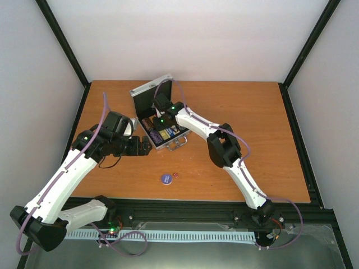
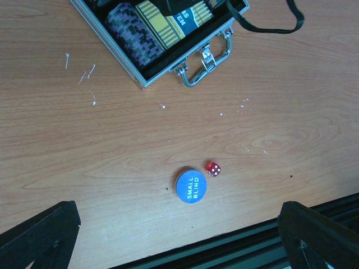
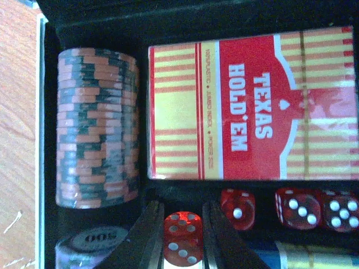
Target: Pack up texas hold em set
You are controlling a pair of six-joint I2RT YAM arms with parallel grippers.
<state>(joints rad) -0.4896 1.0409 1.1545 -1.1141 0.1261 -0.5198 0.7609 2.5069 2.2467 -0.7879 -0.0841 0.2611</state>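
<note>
The silver case (image 1: 145,91) lies open at the table's middle, lid up, handle (image 2: 205,64) facing the near edge. Inside it my right gripper (image 3: 182,224) is shut on a red die (image 3: 182,241), low over the dice slot beside three more dice (image 3: 297,207). Next to that slot sit the red card box (image 3: 252,106) and a chip stack (image 3: 95,126). A blue-yellow card box (image 2: 168,22) shows in the left wrist view. A blue disc (image 2: 191,186) marked SMALL BLIND and one red die (image 2: 213,169) lie on the table. Above them my left gripper (image 2: 179,246) hangs open.
The table's black front rail (image 2: 235,246) runs just in front of the disc and loose die. The right arm's black cable (image 2: 269,25) loops over the case's corner. Bare wood (image 1: 252,129) stretches right of the case.
</note>
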